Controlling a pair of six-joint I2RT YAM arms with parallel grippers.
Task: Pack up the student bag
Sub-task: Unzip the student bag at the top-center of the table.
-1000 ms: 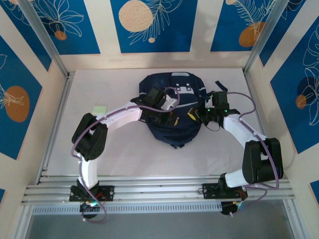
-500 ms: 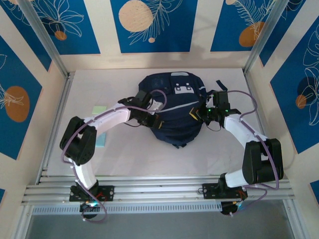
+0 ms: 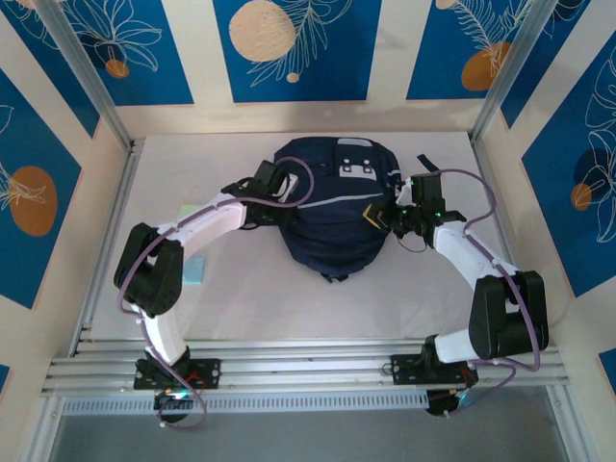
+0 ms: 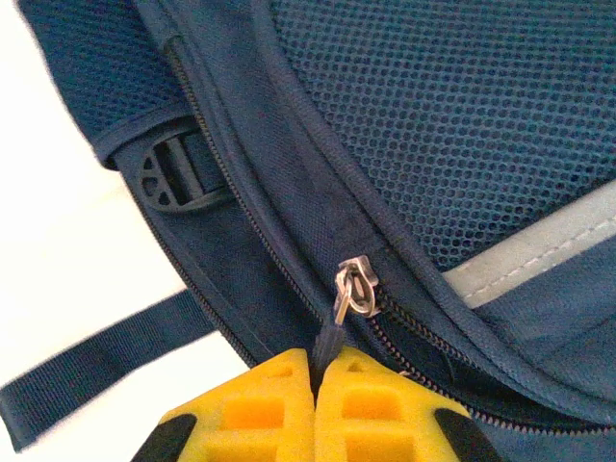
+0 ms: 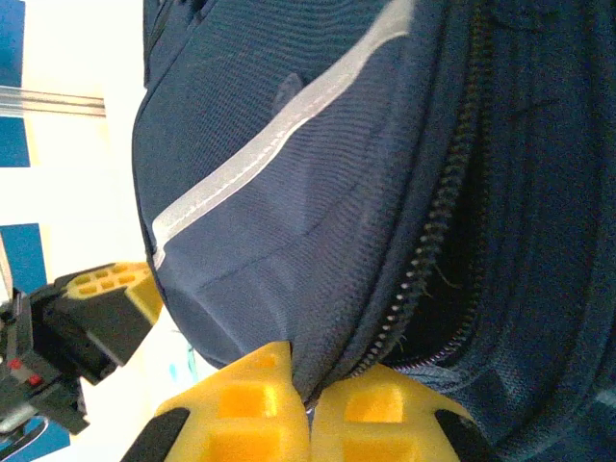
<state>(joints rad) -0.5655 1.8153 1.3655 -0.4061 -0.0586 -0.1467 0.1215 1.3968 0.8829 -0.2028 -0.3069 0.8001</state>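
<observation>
The bag (image 3: 337, 217) lay flat in the middle of the white table (image 3: 250, 308), toward the far wall, with an arm at each flank. The left gripper (image 4: 314, 371) was closed, its 2 yellow pads meeting on the dark cord (image 4: 325, 339) that hung from the metal slider (image 4: 358, 287). The right gripper (image 5: 308, 380) was likewise pinched shut, on a fold of bag fabric just beside the zip teeth (image 5: 438, 231). This looked like a zip being run, though which side of the slider was already closed could not be told. To do it well, the left arm should draw the cord along the line of the teeth rather than up or outward. The right should hold its fold taut against that pull, so the soft fabric neither bunches at the slider nor lets the bag slide. A pale card (image 3: 195, 270) lay near the left arm, well apart from the bag. Blue-panelled walls (image 3: 289, 48) closed 3 sides, leaving modest elbow room.
</observation>
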